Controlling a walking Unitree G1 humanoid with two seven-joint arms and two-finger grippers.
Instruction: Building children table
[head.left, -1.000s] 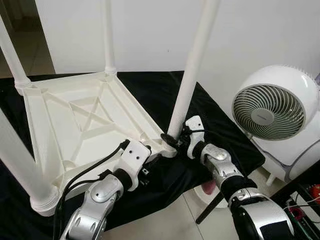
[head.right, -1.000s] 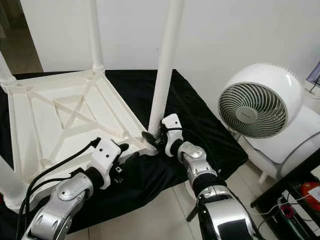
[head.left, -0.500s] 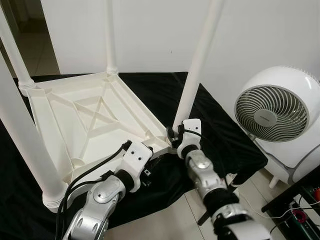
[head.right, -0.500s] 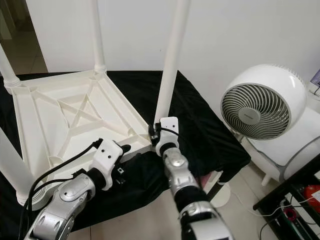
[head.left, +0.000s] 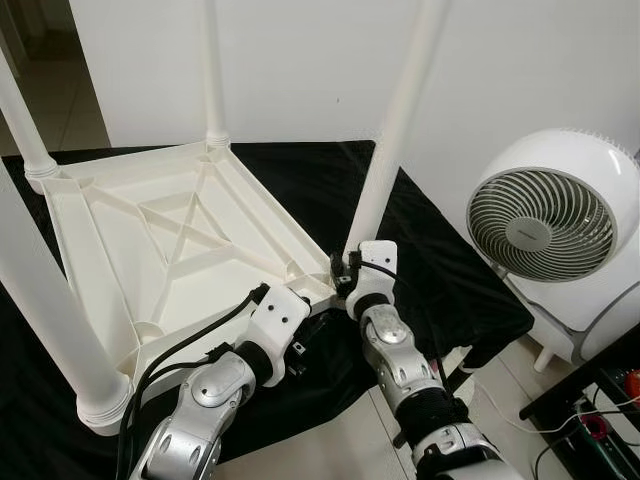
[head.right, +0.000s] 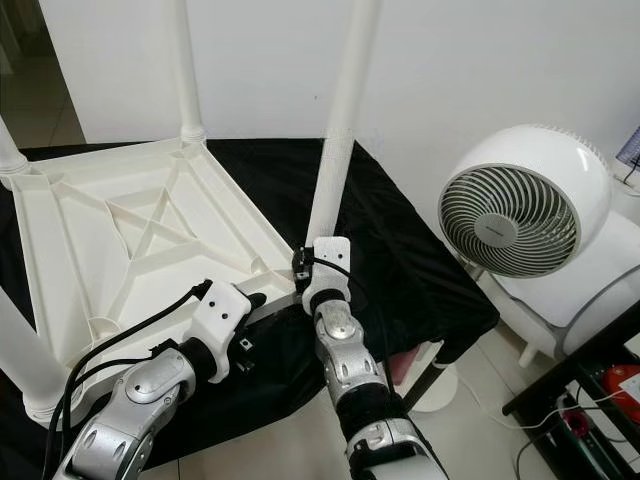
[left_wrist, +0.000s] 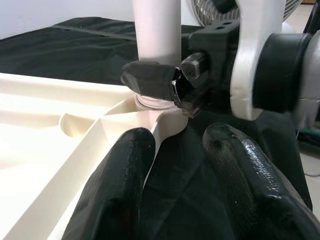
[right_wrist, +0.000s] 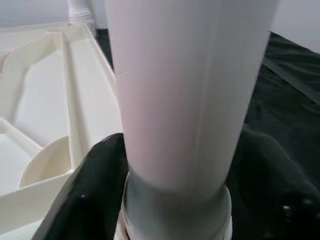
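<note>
**Upturned table, both grippers at its near corner**

Here, nearest the camera, pale glossy floor tiles run up to the hanging edge of a black cloth, a matte, slightly wrinkled sheet spread over a low surface. On it lies the table, a white moulded plastic piece turned upside down, its underside showing raised ribs, a crossed brace in the middle and round cups at the corners. Smooth, round, slightly tapering legs stand up from all four corners.

The left gripper, two rounded, shiny black fingers on a silver arm, sits low at the table's near edge. Its fingers are spread apart with nothing between them; one lies against the cream rim, the other over the cloth.

Just beyond it, the right gripper is at the near right corner, its fingers closed around the foot of the leg, right above the grey ring where the leg meets its socket. In the right wrist view a black finger shows on either side of the white tube.

To the right, past the cloth's corner, a round white fan with a grey slatted grille stands on a low white piece of furniture, and a dark stand with cables shows at the lower right edge. Farthest back is a plain white wall, with a doorway to a tiled passage at the far left.
</note>
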